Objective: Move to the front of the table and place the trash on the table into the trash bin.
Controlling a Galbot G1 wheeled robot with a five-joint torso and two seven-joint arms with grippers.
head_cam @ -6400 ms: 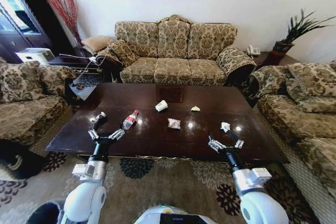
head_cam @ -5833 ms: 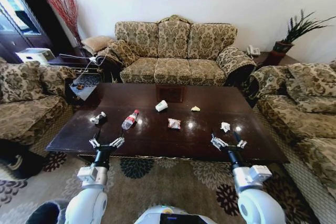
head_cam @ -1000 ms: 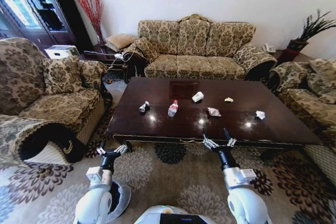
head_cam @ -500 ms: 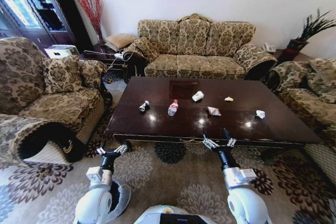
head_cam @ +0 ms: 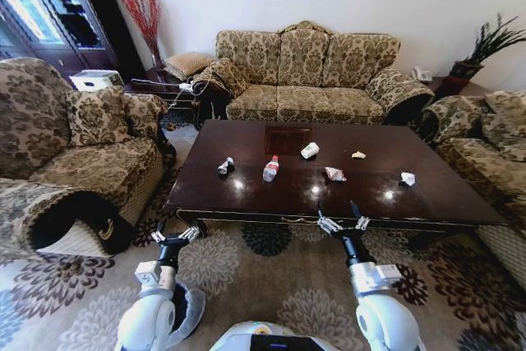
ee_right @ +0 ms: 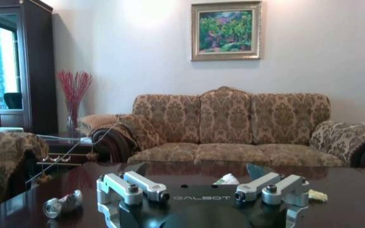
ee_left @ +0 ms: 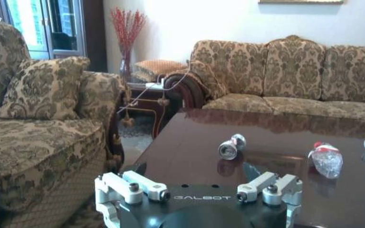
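Note:
The dark glossy table (head_cam: 246, 199) stands ahead of me with the trash spread on it: a clear bottle (head_cam: 269, 169) with a red cap, a white paper cup (head_cam: 309, 150), crumpled wrappers (head_cam: 334, 174) (head_cam: 408, 178), a yellowish scrap (head_cam: 357, 154) and a small crushed piece (head_cam: 225, 167). The left wrist view shows the crushed piece (ee_left: 232, 146) and the bottle (ee_left: 325, 159). My left gripper (head_cam: 175, 236) hangs open over the carpet, short of the table's near left corner. My right gripper (head_cam: 339, 219) is open at the table's front edge. The trash bin (head_cam: 196, 308) sits on the floor beside my left arm, partly hidden.
A patterned sofa (head_cam: 308, 80) stands behind the table, with armchairs at the left (head_cam: 74, 154) and the right (head_cam: 485, 145). The left armchair's arm has a dark front. Patterned carpet (head_cam: 271, 285) lies between me and the table.
Since about six seconds ago the whole picture has shifted: I stand farther back and more to the left, with my left arm lower. Over the last second nothing has moved.

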